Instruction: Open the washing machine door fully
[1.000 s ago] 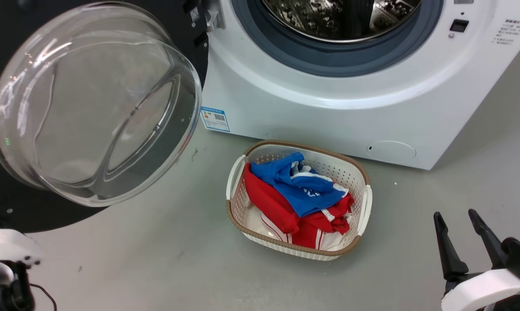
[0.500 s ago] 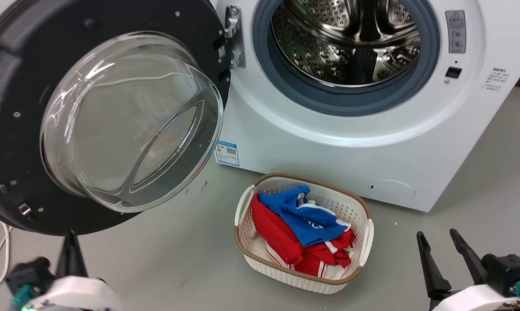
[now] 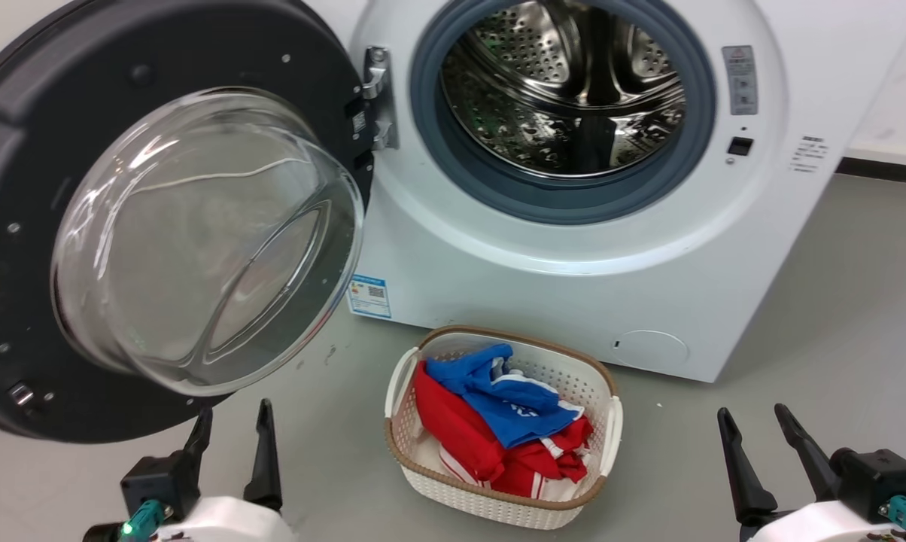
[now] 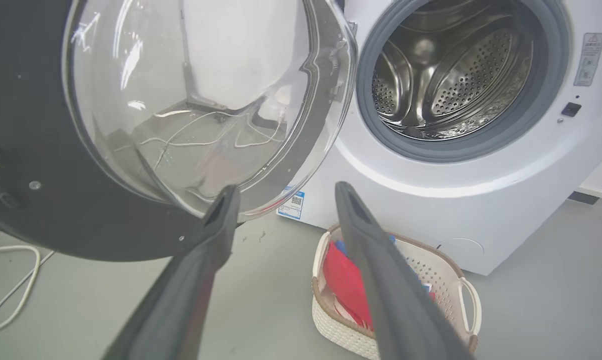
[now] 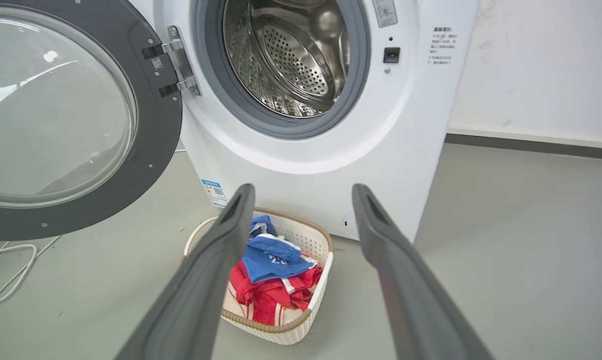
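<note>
The washing machine door (image 3: 39,150) is a big round black disc with a bulging clear glass bowl, swung wide out to the left on its metal hinge (image 3: 378,94). It also fills the left of the left wrist view (image 4: 26,125) and right wrist view (image 5: 156,115). The white washing machine (image 3: 543,286) shows its steel drum and grey gasket uncovered. My left gripper (image 3: 231,418) is open just below the door's lower edge, holding nothing. Low at the right, my right gripper (image 3: 754,418) is open and empty, well away from the door.
A white woven basket (image 3: 611,421) with red and blue clothes stands on the grey floor in front of the machine, between my two grippers. A white cable (image 4: 11,285) loops on the floor under the door. A wall (image 5: 531,65) rises right of the machine.
The head camera has tilted up, bringing more of the door and drum into view. My left gripper has moved in below the door, fingers now upright and open.
</note>
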Controlling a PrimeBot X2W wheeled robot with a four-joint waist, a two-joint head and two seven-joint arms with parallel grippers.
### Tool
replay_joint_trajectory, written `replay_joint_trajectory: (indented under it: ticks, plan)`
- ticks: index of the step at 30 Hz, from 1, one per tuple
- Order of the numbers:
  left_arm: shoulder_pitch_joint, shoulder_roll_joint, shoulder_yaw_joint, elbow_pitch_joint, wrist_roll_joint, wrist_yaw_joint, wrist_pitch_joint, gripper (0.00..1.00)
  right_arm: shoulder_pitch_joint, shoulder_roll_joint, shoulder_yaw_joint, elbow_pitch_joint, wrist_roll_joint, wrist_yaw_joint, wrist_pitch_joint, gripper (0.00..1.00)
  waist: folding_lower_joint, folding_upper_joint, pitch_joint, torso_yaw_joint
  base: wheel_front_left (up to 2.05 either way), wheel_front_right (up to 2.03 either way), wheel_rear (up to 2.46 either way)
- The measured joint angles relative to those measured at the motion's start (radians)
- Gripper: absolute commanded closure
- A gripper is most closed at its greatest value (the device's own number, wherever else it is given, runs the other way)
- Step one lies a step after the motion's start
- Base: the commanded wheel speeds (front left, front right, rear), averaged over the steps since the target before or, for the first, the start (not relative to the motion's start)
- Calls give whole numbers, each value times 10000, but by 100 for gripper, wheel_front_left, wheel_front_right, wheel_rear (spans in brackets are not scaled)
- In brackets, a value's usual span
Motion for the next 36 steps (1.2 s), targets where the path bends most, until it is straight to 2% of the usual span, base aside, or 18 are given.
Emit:
replay_joint_trajectory:
  ticks: [12,22,27,36]
  plan:
    - [-766,-36,-740,42,466,-332,-81,0,-282,-48,-19,-75,-58,0,-8,0,0,0,-136,-1381,0,0,0]
    - [-867,-207,-955,364,571,-249,-313,0,-386,-259,186,-35,-54,0,21,0,0,0,-186,-2634,0,0,0]
    - [-861,-249,-1047,500,585,-230,-330,0,-386,-276,182,-21,-54,0,-10,0,0,0,-184,-2844,0,0,0]
    - [-745,-205,-1032,548,570,-153,-435,0,-438,-268,79,-69,-61,0,-54,0,0,0,-137,-2714,0,0,0]
